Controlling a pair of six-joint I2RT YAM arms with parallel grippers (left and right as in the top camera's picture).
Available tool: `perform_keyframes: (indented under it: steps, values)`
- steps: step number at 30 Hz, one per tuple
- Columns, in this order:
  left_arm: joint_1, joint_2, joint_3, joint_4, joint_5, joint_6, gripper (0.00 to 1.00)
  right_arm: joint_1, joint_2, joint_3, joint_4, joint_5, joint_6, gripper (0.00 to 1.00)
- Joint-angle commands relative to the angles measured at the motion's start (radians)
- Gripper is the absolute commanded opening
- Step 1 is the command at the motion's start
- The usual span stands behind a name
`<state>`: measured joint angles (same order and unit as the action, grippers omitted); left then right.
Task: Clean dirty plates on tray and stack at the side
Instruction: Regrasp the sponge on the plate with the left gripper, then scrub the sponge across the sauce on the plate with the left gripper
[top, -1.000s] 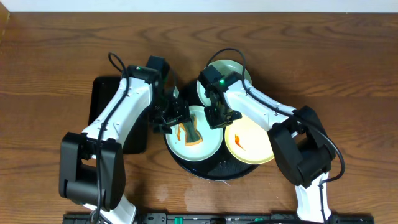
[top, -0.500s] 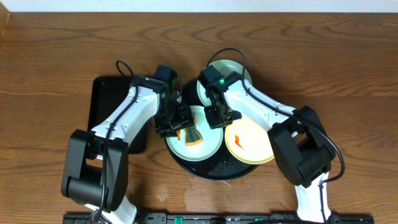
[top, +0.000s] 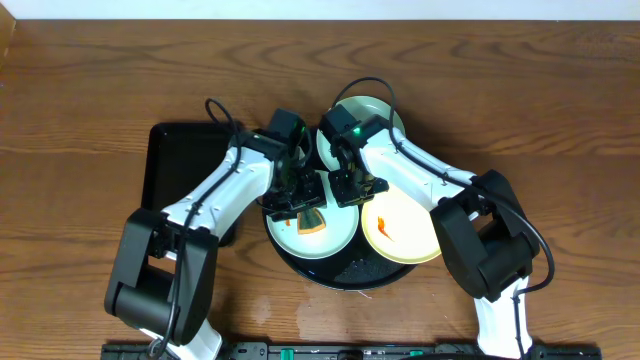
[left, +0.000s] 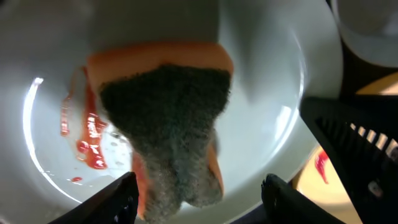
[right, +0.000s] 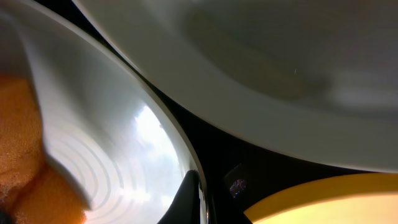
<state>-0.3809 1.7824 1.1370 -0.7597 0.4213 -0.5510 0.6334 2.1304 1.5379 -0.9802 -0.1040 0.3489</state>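
Locate left hand (left: 199, 193) spread wide above mint plate (left: 267, 74), fingers either side of sponge (left: 168, 118), gripping nothing. Note red smear (left: 87, 134) beside sponge. Find right hand (top: 355, 188) fully closed at same plate's rim. See all three plates on round tray (top: 345, 272): also second mint plate (top: 375, 112) and yellow plate (top: 405, 225).

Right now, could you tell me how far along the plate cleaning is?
Done: nothing; no plate is stacked on the tabletop, all three sit on the round tray. In hand: the left gripper, open, straddles the sponge on the front mint plate, red smear showing; the right gripper pinches its rim. Left: wiping it, the smeared yellow plate, the back mint plate, then stacking.
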Motion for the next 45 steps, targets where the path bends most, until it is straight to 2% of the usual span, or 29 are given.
perform_keyframes:
  steps: [1,10,16,20,24,26,30,35,37,38,45]
  values:
    - [0.005,0.011,-0.017,-0.004,-0.059,-0.031,0.65,0.011,0.01,-0.003,0.012,-0.005,0.021,0.01]
    - [0.005,0.011,-0.039,0.013,-0.066,-0.031,0.61,0.008,0.01,-0.003,0.012,-0.005,0.021,0.01]
    - [0.004,0.011,-0.087,0.085,0.014,-0.031,0.59,0.008,0.01,-0.003,0.012,-0.005,0.021,0.01]
    - [0.003,0.011,-0.095,0.097,0.011,-0.031,0.51,0.008,0.01,-0.003,0.012,-0.005,0.021,0.01]
    - [0.003,0.011,-0.095,0.1,-0.013,-0.035,0.49,0.008,0.01,-0.003,0.012,-0.005,0.021,0.01]
    - [0.003,0.011,-0.097,0.105,-0.019,-0.042,0.41,0.008,0.01,-0.003,0.011,-0.005,0.021,0.01]
    - [0.003,0.011,-0.1,0.122,-0.027,-0.043,0.36,0.008,0.01,-0.003,0.011,-0.005,0.021,0.01]
    - [0.003,0.011,-0.1,0.122,-0.09,-0.046,0.28,0.007,0.01,-0.003,0.012,-0.005,0.021,0.01]
    - [0.003,0.011,-0.1,0.122,-0.098,-0.045,0.21,0.007,0.01,-0.003,0.011,-0.005,0.021,0.01]
    - [0.003,0.011,-0.1,0.122,-0.098,-0.045,0.08,0.007,0.01,-0.003,0.011,-0.005,0.021,0.01]
    - [0.003,-0.024,-0.097,0.122,-0.066,-0.045,0.07,0.007,0.01,-0.003,0.013,-0.005,0.021,0.01]
